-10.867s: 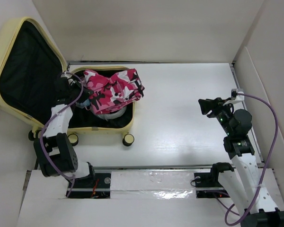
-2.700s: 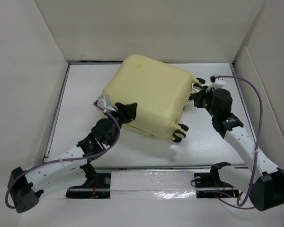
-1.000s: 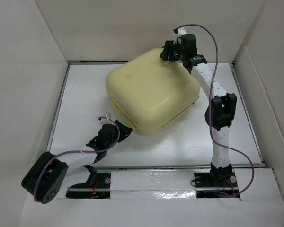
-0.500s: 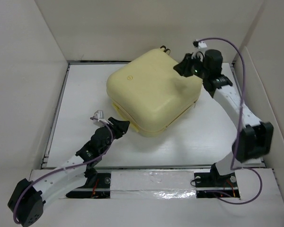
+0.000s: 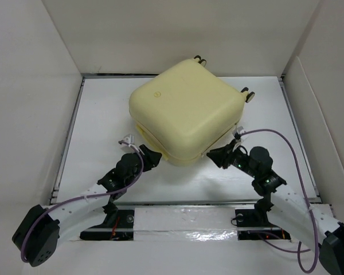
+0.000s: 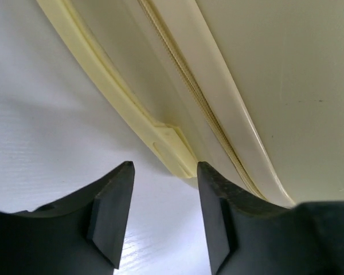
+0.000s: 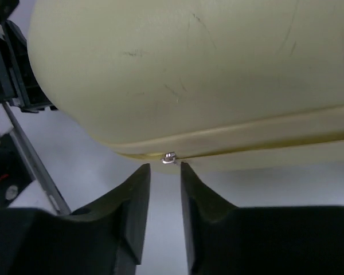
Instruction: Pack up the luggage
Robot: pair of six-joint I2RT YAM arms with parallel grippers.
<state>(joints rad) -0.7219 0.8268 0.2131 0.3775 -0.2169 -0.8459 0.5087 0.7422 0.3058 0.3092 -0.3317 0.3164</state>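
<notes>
You see luggage [image 5: 186, 112] shut, frame centre, on surface [image 5: 103, 126] | left gripper [image 5: 153, 156] apart at its lower-left edge, holding nothing | right gripper [image 5: 212, 154] narrowly apart, zipper pull [image 7: 169, 157] just beyond tips

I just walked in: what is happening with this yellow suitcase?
A closed pale-yellow suitcase lies on the white table. The robot's left claw and right claw sit low at its near edge, open and holding nothing. The right one points at a small metal zipper pull on the seam.
</notes>
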